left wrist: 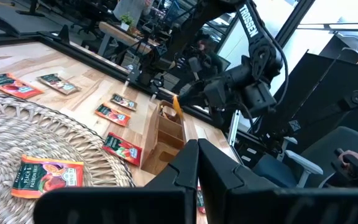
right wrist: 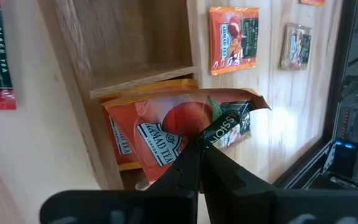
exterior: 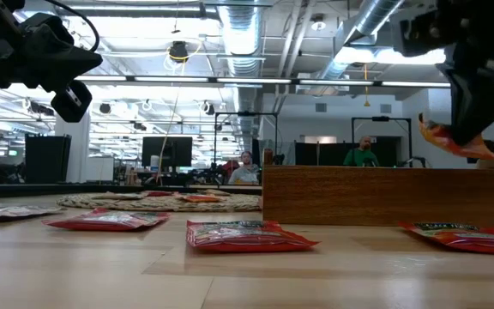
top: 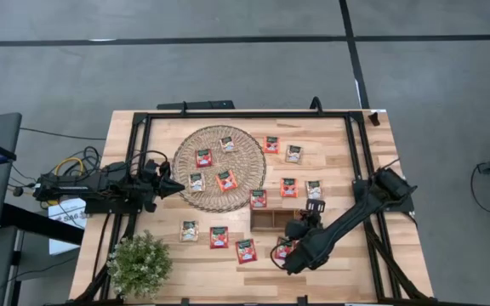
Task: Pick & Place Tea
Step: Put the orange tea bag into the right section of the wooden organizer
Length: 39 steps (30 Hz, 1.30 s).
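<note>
A red tea sachet (right wrist: 166, 134) is pinched in the jaws of the right gripper (right wrist: 199, 148) over the right end compartment of the wooden tray (top: 272, 219), where it is best released low and flat, while the left gripper (top: 175, 189), jaws pressed together, is parked by the wicker mat (top: 245, 161).

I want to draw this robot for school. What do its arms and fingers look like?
Both arms are black, built from chunky jointed segments. The left arm trails yellow and dark cables near its base. The right arm has white "TROSSEN" lettering on one link. The left gripper and the right gripper each end in two flat matte-black fingers that narrow toward the tips. No sleeves or covers show.
</note>
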Each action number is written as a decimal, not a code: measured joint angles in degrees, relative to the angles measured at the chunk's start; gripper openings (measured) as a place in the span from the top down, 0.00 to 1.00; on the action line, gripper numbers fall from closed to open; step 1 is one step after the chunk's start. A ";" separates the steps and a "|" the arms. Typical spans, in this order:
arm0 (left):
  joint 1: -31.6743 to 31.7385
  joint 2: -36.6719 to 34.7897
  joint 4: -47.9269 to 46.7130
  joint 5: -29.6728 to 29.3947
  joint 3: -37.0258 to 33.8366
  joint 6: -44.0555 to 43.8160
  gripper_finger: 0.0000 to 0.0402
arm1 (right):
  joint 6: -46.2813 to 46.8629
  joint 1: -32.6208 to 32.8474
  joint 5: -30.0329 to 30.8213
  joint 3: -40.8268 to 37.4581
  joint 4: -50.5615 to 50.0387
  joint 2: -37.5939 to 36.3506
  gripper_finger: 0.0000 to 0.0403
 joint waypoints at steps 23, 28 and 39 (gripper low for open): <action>-0.02 0.00 -0.04 0.00 0.00 0.02 1.00 | 7.10 2.14 1.28 -2.12 -1.99 1.79 0.98; 0.00 0.00 -0.04 0.00 0.00 0.02 1.00 | 7.07 2.10 1.32 -2.12 -1.48 1.79 0.96; -0.01 0.00 -0.07 0.00 0.00 0.04 1.00 | 8.38 2.10 2.62 -2.12 -0.32 1.76 0.86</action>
